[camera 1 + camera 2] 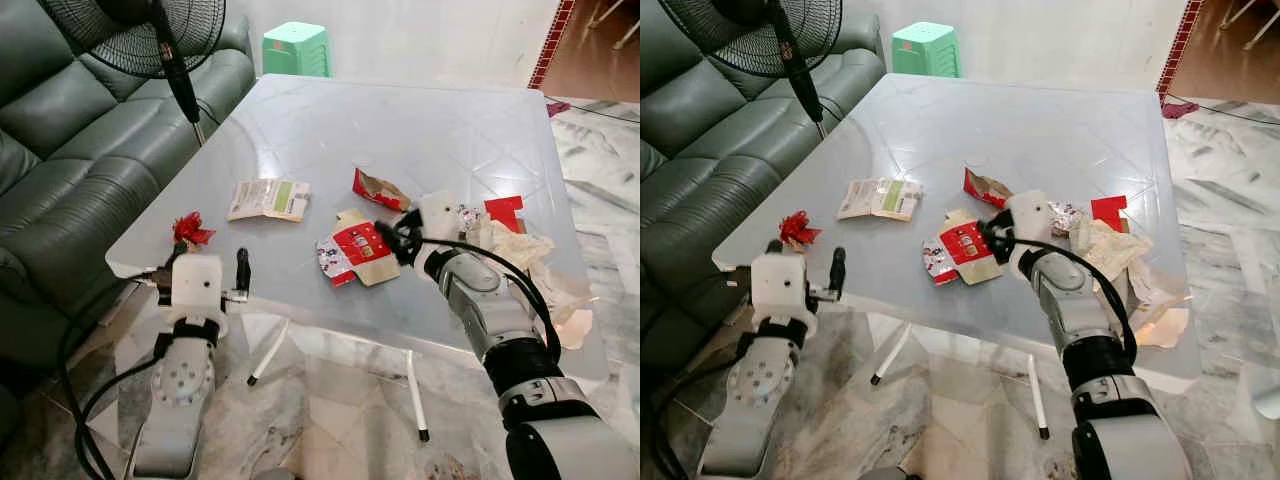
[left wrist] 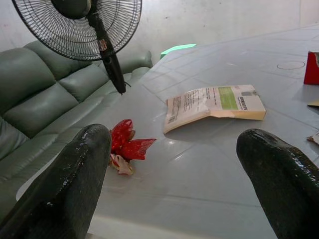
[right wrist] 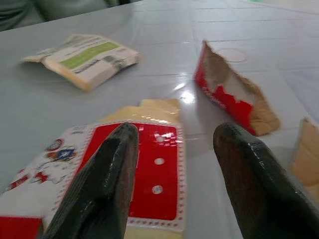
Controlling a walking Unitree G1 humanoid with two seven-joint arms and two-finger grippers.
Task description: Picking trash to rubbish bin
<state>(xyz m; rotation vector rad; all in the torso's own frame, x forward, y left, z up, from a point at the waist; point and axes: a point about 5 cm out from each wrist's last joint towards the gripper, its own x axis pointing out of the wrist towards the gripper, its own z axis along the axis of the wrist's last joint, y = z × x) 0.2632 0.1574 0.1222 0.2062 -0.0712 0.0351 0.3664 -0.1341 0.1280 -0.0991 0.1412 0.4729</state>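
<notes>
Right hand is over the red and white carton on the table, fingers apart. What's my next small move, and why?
Probably ease the right hand down and back, then close on the near edge of the red and white flattened carton. The fingers are open just above it, so nothing is gripped. The left hand is open at the table edge, near the red wrapper.

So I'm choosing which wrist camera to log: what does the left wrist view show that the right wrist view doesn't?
Left wrist view: the standing fan and crumpled red wrapper between the open left gripper fingers.
Right wrist view: the open right gripper over the flattened red-and-white carton, with a torn red box piece beyond.
Both: the green sofa and the white-and-green packet on the table.
</notes>
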